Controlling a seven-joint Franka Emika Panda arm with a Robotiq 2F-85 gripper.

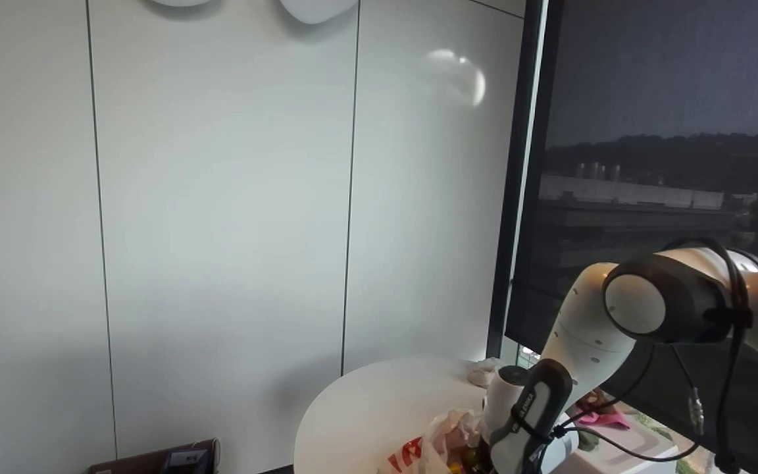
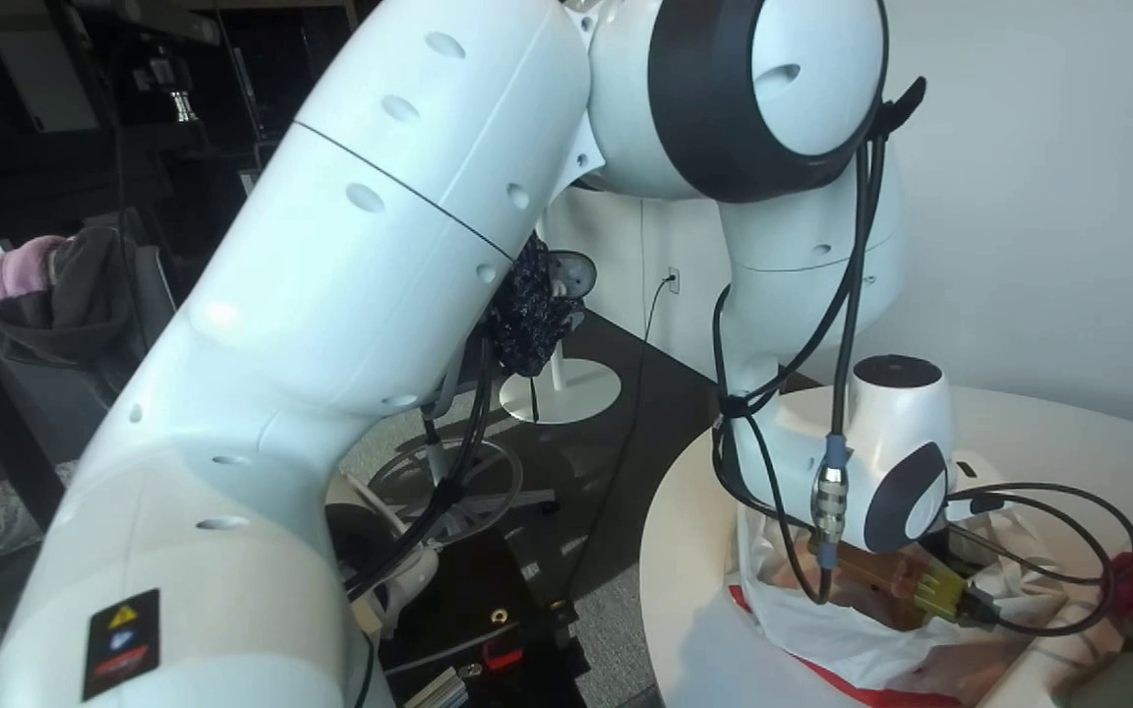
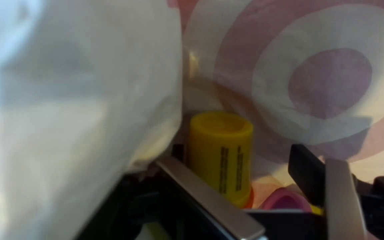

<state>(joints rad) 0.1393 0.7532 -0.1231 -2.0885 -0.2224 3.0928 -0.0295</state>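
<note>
On a white surface (image 1: pixel 346 415), a yellow container (image 3: pixel 222 153) sits near the widely parted fingers (image 3: pixel 307 176), contact unclear, with a pink rounded piece (image 3: pixel 282 194) by its base; a plastic bag (image 2: pixel 812 629) surrounds them, and a white wall (image 1: pixel 221 210) rises beyond

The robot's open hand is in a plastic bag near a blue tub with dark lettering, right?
Not quite: the wrist view shows a yellow tub, not blue. It does carry dark lettering, and the open hand is near it in the plastic bag.
</note>
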